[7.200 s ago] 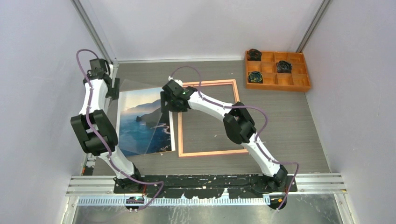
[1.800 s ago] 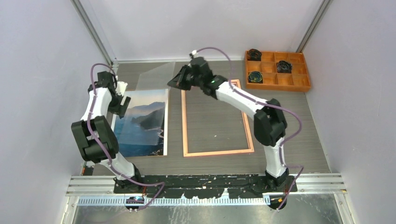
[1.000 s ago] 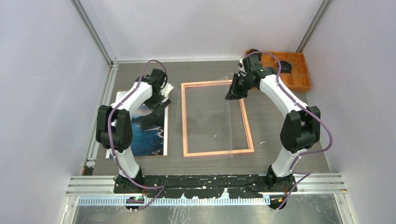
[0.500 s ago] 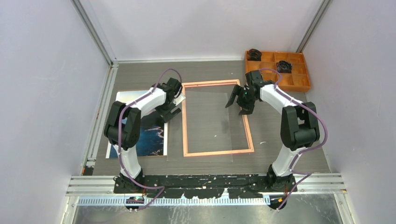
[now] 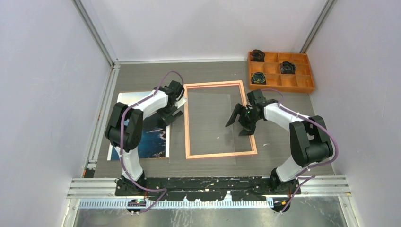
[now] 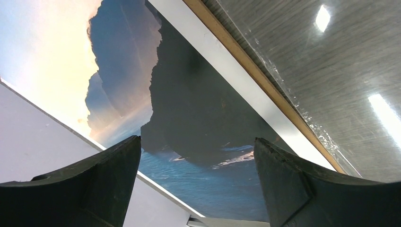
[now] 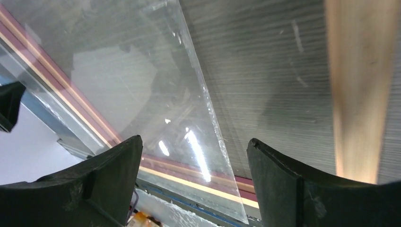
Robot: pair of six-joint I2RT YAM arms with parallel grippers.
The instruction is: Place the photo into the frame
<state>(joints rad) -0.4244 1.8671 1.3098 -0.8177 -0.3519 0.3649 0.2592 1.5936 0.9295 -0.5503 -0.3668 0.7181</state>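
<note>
I'm judging this as between steps: the clear plastic sheet (image 5: 208,137) is lying across the thin tan-pink rectangular frame (image 5: 213,84) mid-worktop (image 5: 293,123), and the glossy seascape photo (image 5: 142,137) is lying flat just left of it, not yet in. My left tool (image 5: 173,112) is hovering over the photo's right edge, jaws apart and empty. The right tool (image 5: 238,125) is hanging over the sheet, also spread, gripping nothing. Next I'm expecting to work a finger under that flush print, which looks tricky, then carry it rightwards. The left arm is covering the photo's middle, and I can't tell whether the sheet is seated inside the border.
</note>
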